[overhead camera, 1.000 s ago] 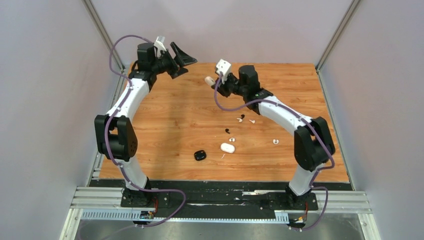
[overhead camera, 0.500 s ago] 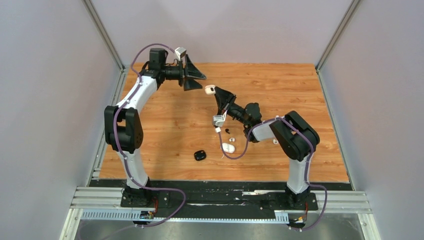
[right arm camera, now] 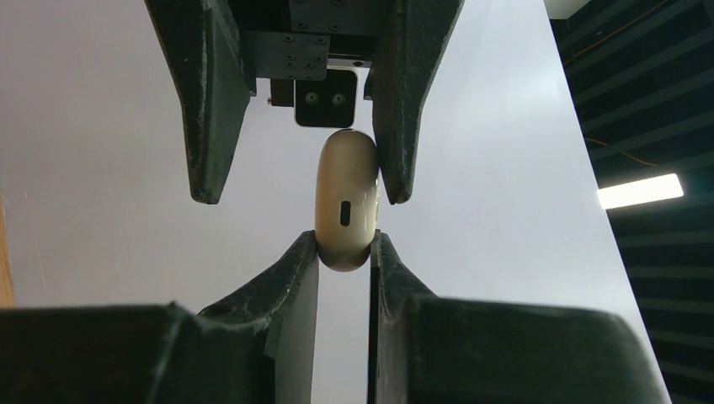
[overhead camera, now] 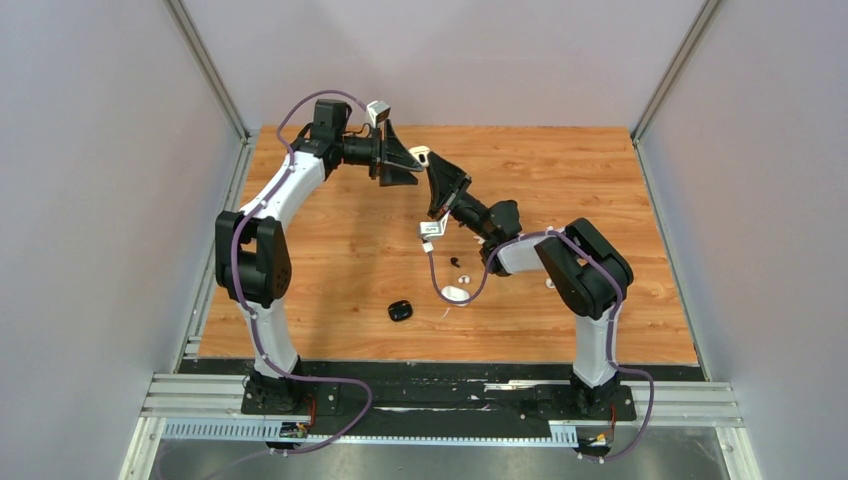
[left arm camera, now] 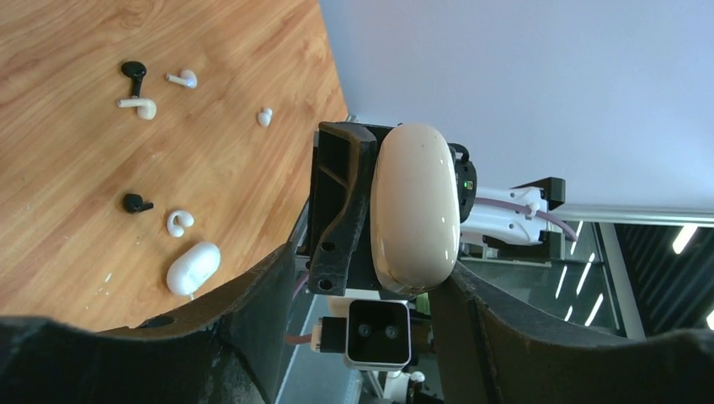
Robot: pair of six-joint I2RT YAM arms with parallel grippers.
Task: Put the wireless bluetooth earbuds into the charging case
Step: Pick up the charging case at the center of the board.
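Handover hinges on alignment: the charging case [right arm camera: 345, 198], pinched narrowly at one end by the right jaws above the bench's [overhead camera: 600, 170] far side, points lengthwise between the wider left jaws, touching on one side. Earbuds [left arm camera: 139, 107] lie loose mid-bench.

The charging case [overhead camera: 421, 153] hangs above the far middle of the table [overhead camera: 640, 300]. One end sits between the closed fingers of the right gripper [right arm camera: 343, 248], on its right. The other end sits between the spread fingers of the left gripper [right arm camera: 301, 198], on its left, with one finger touching the case and the other apart from it. On the table, nearer the arm bases, a second case [overhead camera: 455, 294] lies about mid-table, with a third case [overhead camera: 400, 310] to its left and slightly nearer. Two earbuds [overhead camera: 455, 262] lie just behind the second case, and a lone earbud [overhead camera: 550, 283] lies well to its right.
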